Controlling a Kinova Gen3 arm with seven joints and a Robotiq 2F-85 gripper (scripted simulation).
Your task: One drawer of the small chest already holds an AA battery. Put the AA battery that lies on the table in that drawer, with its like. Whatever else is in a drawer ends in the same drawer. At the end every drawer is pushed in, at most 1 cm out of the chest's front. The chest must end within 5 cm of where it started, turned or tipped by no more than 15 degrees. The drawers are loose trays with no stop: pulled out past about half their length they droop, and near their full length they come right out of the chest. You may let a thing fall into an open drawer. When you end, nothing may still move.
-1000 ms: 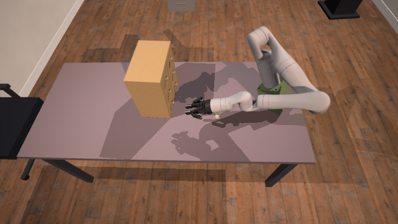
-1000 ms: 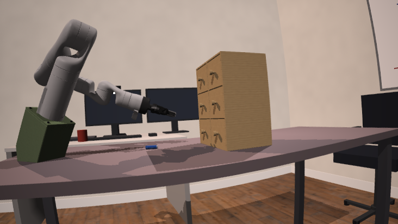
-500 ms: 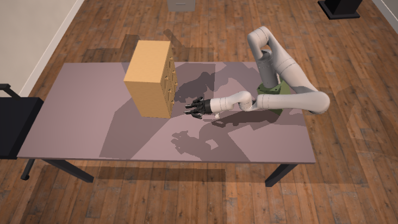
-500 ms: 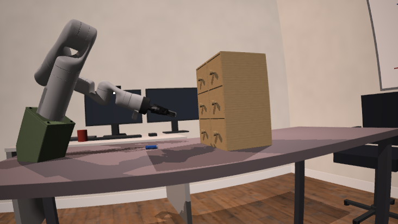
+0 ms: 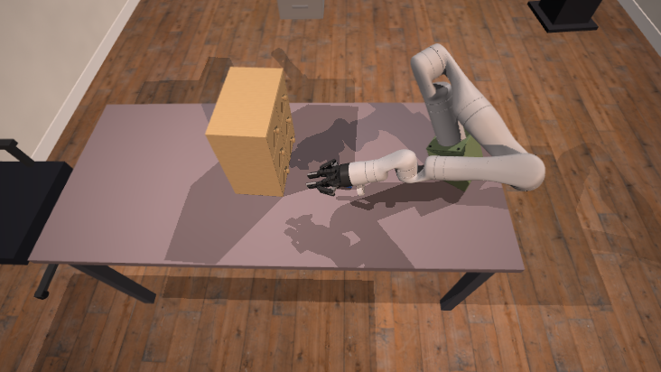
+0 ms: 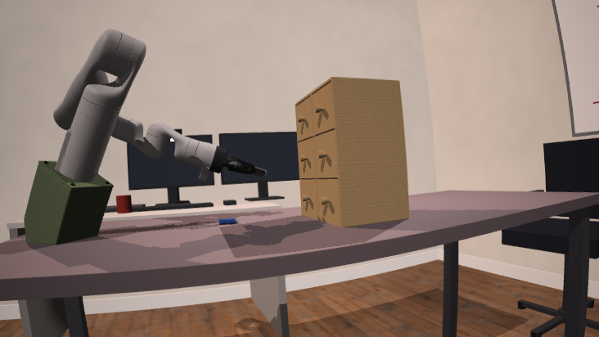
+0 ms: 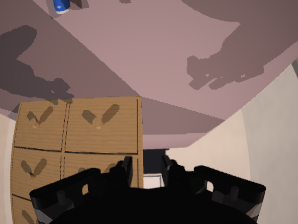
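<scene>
The hand (image 5: 311, 181) (image 6: 262, 171) (image 7: 146, 164) hovered above the surface (image 5: 116, 208) (image 6: 461, 204) (image 7: 150, 50), its two fingers partly spread with a gap between them and nothing pinched there. The fingertips pointed toward the drawer side of the chest, tilted slightly downward, and stood apart from it.

Lower down, the blue battery (image 5: 349, 187) (image 6: 227, 221) (image 7: 61, 6) lay on its side on the surface, outside the chest and mostly hidden from above by the arm (image 5: 483, 168) (image 6: 94, 125).

The wooden chest (image 5: 242, 101) (image 6: 371, 150) (image 7: 115, 145) stood upright beyond the fingertips. Its six drawers were set in two columns of three, each with a small round knob, and all looked pushed in. What lay inside them could not be seen.

The arm reached across from its green base (image 5: 474, 152) (image 6: 38, 200), at the other end of the surface.

Farther off, a red cup (image 6: 123, 204) and two dark monitors (image 6: 146, 167) (image 6: 259, 155) stood behind the surface. A black chair (image 5: 27, 208) (image 6: 557, 234) stood past the chest's end of the surface, and a whiteboard (image 6: 583, 83) hung on the wall.
</scene>
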